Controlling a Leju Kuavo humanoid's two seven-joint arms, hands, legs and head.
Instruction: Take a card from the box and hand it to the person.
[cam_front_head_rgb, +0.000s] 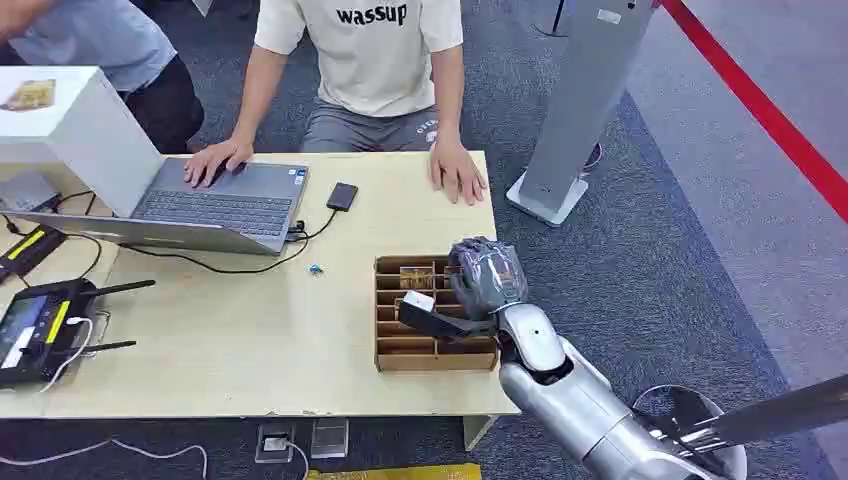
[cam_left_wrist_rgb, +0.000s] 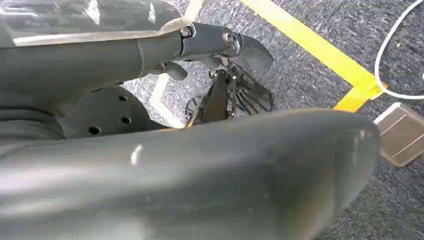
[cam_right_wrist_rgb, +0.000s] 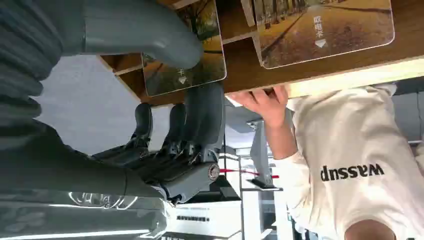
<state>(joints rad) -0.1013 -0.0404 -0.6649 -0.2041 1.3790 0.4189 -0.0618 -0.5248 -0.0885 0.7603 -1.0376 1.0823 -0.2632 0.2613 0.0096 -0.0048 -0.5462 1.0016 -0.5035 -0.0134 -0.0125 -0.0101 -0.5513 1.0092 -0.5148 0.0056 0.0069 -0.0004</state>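
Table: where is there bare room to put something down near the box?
Bare wood lies left of the box, between it and the tablet, below the laptop cable. A smaller patch lies between box and the person's hand. The box is crowded: the right hand is over it.

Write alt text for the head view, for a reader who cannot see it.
The robot's right hand reaches into a brown cardboard divided box of cards on a pale wooden table. Across the table, a person in a white T-shirt rests one hand on a silver laptop and the other flat on the tabletop.
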